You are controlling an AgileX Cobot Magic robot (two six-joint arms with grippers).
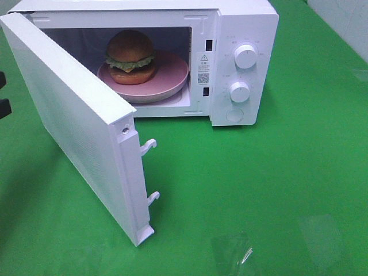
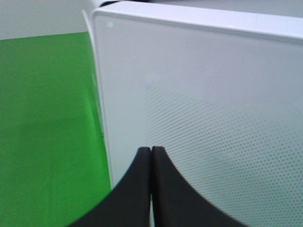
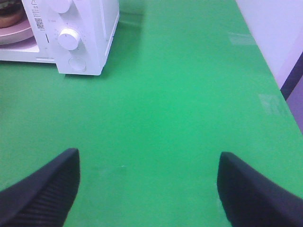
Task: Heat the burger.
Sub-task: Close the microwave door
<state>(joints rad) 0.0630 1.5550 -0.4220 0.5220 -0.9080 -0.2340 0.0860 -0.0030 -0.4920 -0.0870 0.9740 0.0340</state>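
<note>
Burger (image 1: pixel 130 56), a glossy golden-brown round bun with frilly green lettuce and orange cheese edges, is being grasped by neither set of fingers. The black left fingers (image 2: pixel 141 165) are being held clenched together on nothing, right in front of the outer face of the white, dot-patterned microwave door (image 2: pixel 213 118); whether it is being touched cannot be told. The black right fingers (image 3: pixel 47 189) are being held spread wide and empty above the green bench (image 3: pixel 180 104), well apart from the white box-shaped microwave (image 1: pixel 244 23). The door is being shown swung wide open. Inside the cavity the burger is being carried on a wide pink plate (image 1: pixel 175 77), beside the panel where a round white upper knob (image 1: pixel 245 56) and lower knob (image 1: pixel 240 92) are being shown.
</note>
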